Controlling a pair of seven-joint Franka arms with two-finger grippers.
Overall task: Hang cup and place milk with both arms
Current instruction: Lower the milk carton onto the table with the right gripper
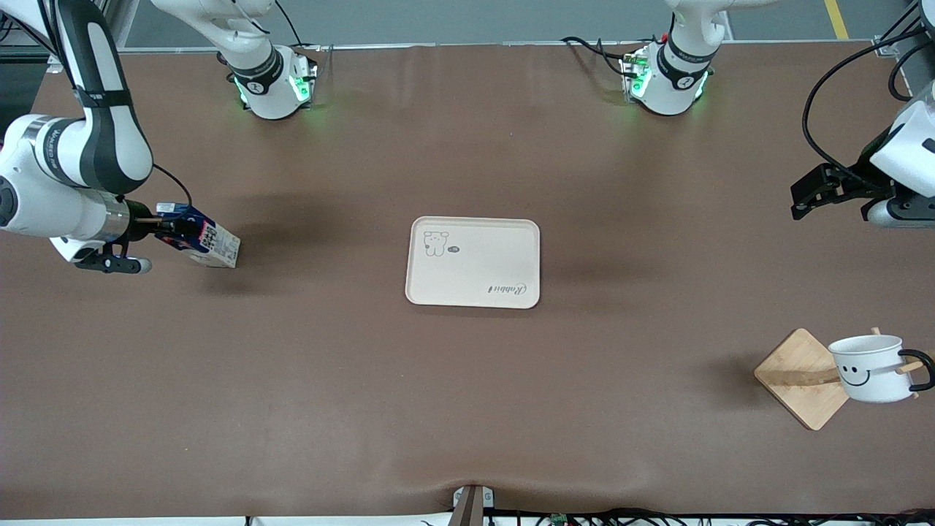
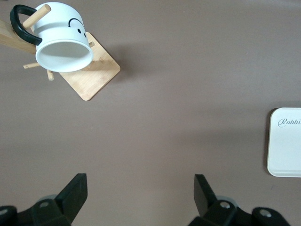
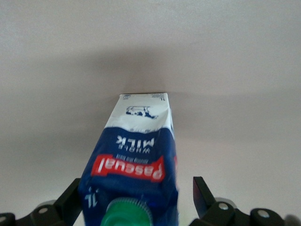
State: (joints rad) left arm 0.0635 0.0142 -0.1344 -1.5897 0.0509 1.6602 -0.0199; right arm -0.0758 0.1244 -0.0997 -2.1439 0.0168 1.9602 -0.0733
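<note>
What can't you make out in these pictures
- Whether the right tool grips the milk: in its wrist view the carton hides any contact.
- Cup handle's hold on the rack peg: too small, front view.
- Rack stem: cut off, left wrist view.

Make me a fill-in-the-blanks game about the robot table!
1. The cup hangs by its handle on a wooden ____.
2. The cup's printed face is a ____.
3. The right gripper is around the ____ carton.
4. The left gripper is open and holds ____.

Missing words: rack; smiley; milk; nothing
</note>
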